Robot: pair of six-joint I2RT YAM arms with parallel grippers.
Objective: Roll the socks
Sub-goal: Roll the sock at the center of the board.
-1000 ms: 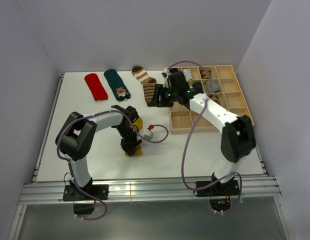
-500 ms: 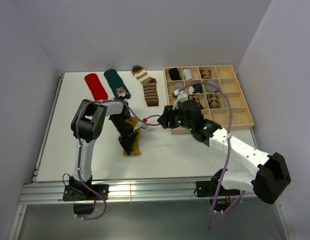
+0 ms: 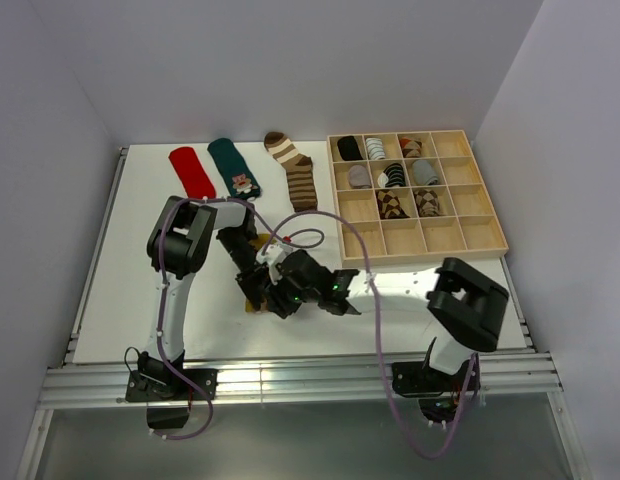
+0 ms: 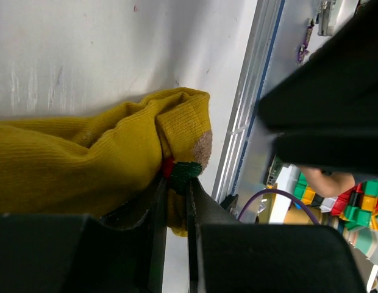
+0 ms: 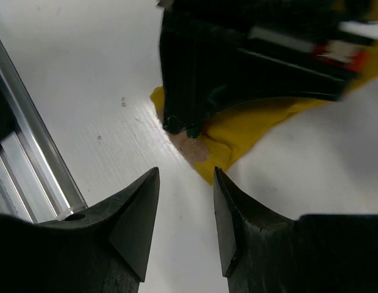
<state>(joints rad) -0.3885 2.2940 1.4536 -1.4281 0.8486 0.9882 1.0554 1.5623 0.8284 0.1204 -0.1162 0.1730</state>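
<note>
Mustard-yellow sock (image 4: 85, 165) lies on the white table (image 3: 120, 300), low centre of the overhead view, mostly hidden there under both wrists.

- Left gripper (image 4: 175, 183): fingers nearly together, pinching the sock's folded end, right by the pale worn patch. Fabric bunches up on the left of its wrist view.
- Right gripper (image 5: 186, 177): fingers apart, nothing between them. It hangs just above the table and points at the same sock corner, which sits centre frame in its wrist view. The left gripper's black fingertips are just beside that corner.

Judgement on the step: start the roll at this end.
- Bring the right fingers in low on the free corner, beside the left fingers and not across them, since the gap is tight.
- Take both layers; a top-layer-only bite would let the roll go slack.
- Hold the pinch while the right closes, then turn both together.

Far edge, upper left to centre: red sock (image 3: 192, 173), teal sock (image 3: 235, 168) and striped sock (image 3: 295, 172), all flat and unrolled. Wooden tray (image 3: 422, 257), upper right, holds rolled pairs in several compartments.
</note>
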